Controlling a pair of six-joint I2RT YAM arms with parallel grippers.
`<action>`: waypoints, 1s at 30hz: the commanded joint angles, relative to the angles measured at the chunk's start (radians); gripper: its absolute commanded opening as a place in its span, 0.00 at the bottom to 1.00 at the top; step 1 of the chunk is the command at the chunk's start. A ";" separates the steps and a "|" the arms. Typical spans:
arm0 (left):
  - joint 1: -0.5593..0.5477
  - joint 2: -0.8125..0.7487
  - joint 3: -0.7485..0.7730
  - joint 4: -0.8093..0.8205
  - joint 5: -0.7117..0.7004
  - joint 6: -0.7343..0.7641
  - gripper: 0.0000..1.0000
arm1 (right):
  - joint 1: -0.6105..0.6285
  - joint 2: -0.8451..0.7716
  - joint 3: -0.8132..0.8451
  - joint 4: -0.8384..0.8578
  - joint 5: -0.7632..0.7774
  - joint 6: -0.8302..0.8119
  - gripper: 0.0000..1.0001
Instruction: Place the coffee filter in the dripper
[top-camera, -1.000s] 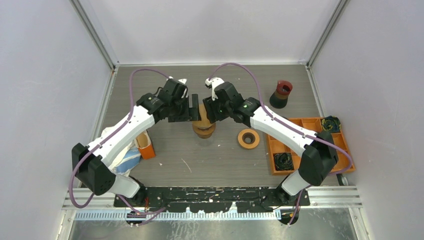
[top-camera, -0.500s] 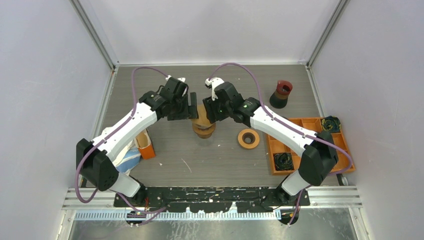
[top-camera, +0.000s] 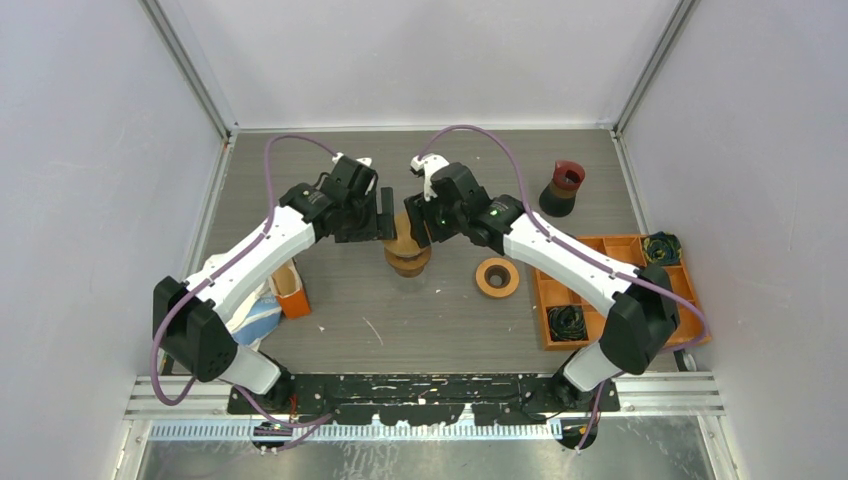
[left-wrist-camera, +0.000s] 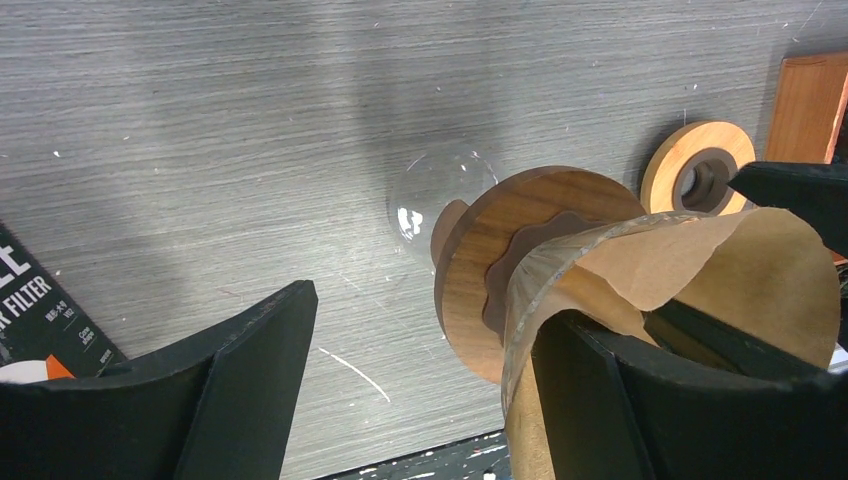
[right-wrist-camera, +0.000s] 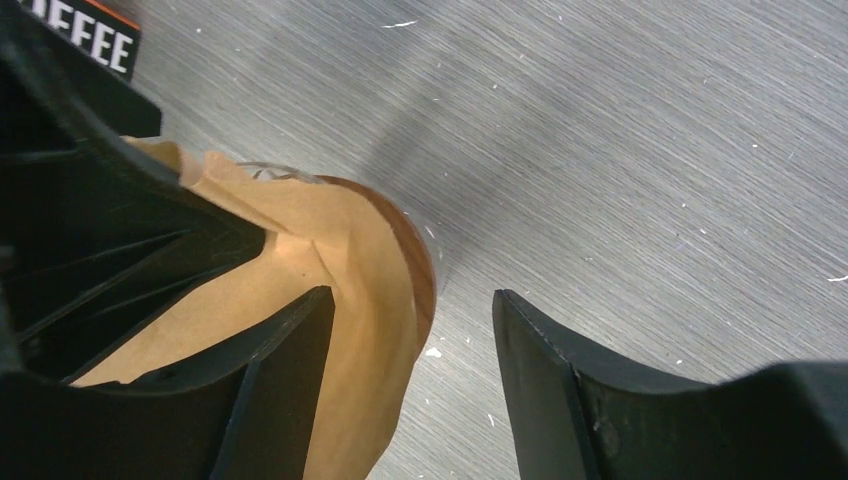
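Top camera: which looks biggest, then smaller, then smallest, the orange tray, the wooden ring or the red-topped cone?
1. orange tray: by far the largest.
2. red-topped cone and wooden ring: these look about the same size from above, so I won't rank one over the other.

Grey wood-grain tabletop (top-camera: 440, 330) between plain white walls (top-camera: 420, 60), aluminium corner posts (top-camera: 190, 65), soft even light.
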 joint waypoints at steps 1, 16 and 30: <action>0.004 -0.014 -0.004 0.001 0.003 0.020 0.78 | 0.001 -0.082 0.036 0.018 -0.056 0.000 0.69; 0.004 -0.016 -0.006 0.006 0.010 0.018 0.78 | 0.001 -0.068 0.037 -0.070 -0.143 -0.046 0.83; 0.004 -0.006 -0.016 0.012 0.029 0.015 0.79 | 0.001 -0.089 0.048 -0.047 -0.105 -0.036 0.91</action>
